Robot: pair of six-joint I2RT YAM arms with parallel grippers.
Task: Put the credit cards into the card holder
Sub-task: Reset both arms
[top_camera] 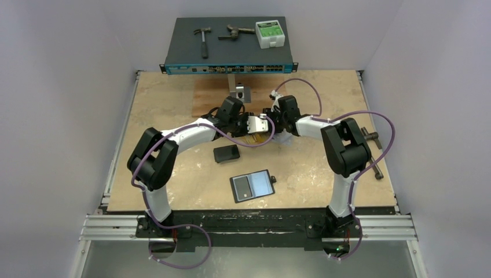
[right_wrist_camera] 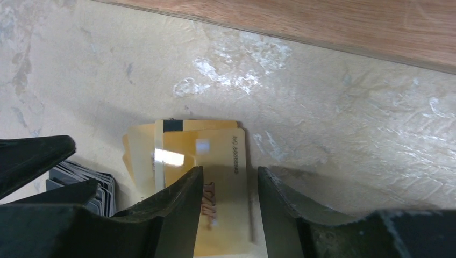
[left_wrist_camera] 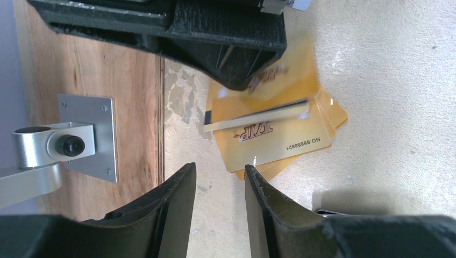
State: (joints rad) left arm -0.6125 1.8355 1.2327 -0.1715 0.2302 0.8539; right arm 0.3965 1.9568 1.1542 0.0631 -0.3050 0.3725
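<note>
I saw gold credit cards (left_wrist_camera: 279,142) stacked beyond open card holder (top_camera: 253,186), insertion left. Left gripper (left_wrist_camera: 219,170) part-open, empty; right gripper (right_wrist_camera: 229,172) straddled one, grip unclear.

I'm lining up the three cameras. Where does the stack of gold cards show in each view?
Top external: gold cards, a sliver in the middle, just below the wooden board.
Left wrist: gold cards fanned out at centre; wooden board on the left.
Right wrist: gold cards at lower centre; wooden board along the top.
Shared landmark: the wooden board.
</note>
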